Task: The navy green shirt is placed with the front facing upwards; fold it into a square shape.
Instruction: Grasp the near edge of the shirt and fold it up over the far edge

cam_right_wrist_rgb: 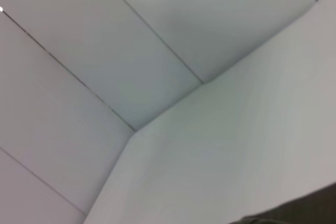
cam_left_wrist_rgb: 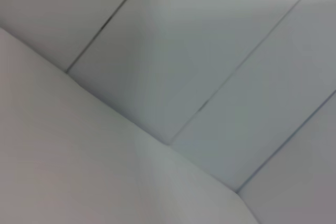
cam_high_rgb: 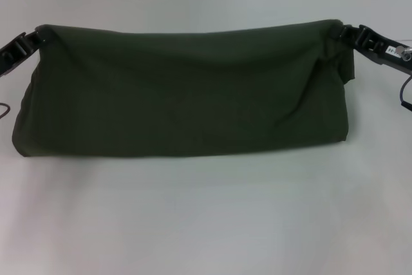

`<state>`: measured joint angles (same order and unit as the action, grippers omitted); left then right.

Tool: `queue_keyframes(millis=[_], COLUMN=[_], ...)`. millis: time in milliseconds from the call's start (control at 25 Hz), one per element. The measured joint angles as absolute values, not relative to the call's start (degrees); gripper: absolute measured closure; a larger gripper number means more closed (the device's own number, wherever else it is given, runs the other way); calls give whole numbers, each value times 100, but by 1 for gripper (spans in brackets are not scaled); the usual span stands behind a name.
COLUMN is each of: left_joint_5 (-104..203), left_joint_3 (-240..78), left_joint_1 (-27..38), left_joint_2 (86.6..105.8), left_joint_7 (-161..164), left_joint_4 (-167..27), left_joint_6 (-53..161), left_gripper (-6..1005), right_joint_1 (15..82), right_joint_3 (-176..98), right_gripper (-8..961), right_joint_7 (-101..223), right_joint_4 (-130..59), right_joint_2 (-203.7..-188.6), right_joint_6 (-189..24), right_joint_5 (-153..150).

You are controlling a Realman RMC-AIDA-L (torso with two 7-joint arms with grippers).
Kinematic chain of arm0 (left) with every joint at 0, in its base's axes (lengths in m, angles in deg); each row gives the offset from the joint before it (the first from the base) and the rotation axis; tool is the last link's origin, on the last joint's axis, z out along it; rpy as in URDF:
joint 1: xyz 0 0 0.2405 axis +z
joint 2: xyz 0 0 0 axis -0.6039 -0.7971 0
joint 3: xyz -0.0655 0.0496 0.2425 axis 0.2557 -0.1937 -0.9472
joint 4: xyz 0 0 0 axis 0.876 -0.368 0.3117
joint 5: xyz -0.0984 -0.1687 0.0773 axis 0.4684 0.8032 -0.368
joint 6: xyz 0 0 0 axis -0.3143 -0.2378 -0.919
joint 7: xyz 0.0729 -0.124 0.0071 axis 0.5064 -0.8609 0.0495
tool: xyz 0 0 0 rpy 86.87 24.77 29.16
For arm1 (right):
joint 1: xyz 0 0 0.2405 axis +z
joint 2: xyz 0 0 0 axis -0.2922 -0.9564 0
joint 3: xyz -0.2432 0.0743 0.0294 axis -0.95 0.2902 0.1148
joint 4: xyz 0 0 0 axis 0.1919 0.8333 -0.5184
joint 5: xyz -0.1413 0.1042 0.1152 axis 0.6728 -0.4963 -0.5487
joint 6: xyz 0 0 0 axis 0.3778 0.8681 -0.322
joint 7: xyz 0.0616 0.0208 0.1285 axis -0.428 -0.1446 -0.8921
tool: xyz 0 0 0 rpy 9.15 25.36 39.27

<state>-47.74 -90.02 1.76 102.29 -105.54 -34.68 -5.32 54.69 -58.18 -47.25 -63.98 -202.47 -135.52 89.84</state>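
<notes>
Fingers of the left gripper (cam_high_rgb: 35,34) are clenched on the far left corner of the shirt (cam_high_rgb: 187,91), and those of the right gripper (cam_high_rgb: 341,32) grip its far right corner, so the far edge runs taut and straight between them. The shirt hangs as a wide folded olive band over the middle of the white table (cam_high_rgb: 206,223), plain side showing, bunched into creases near the right gripper. Both wrist views show mostly pale wall panels and their seams, with a dark sliver of shirt (cam_right_wrist_rgb: 294,213) in the right one.
</notes>
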Motion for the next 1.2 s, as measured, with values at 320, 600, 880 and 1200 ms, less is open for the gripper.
queue_keyframes(millis=[320,600,880,1200], left_joint_5=[-4290,-3765,-3113,-2438], left_joint_3=[-9001,-8999,-8998,-8955], left_joint_1=[-101,-322,-365,-447], left_joint_2=[10327,10478,10520,10526], left_joint_7=[-9803,-9104,-8274,-7140], left_joint_4=[-3876,-4100,-4517,-5063], left_joint_6=[161,697,1133,1450], left_gripper=[970,971,970,969], right_joint_1=[5560,5803,6019,6161], right_joint_3=[-5862,-5868,-5877,-5877], right_gripper=[855,853,850,847], right_joint_7=[-4146,-3348,-2517,-1757], right_joint_4=[-6112,-5633,-5179,-4773], right_joint_2=[-20286,-20298,-20335,-20349], right_joint_6=[-13109,-12669,-12175,-11830], right_joint_5=[8527,8060,7638,7133])
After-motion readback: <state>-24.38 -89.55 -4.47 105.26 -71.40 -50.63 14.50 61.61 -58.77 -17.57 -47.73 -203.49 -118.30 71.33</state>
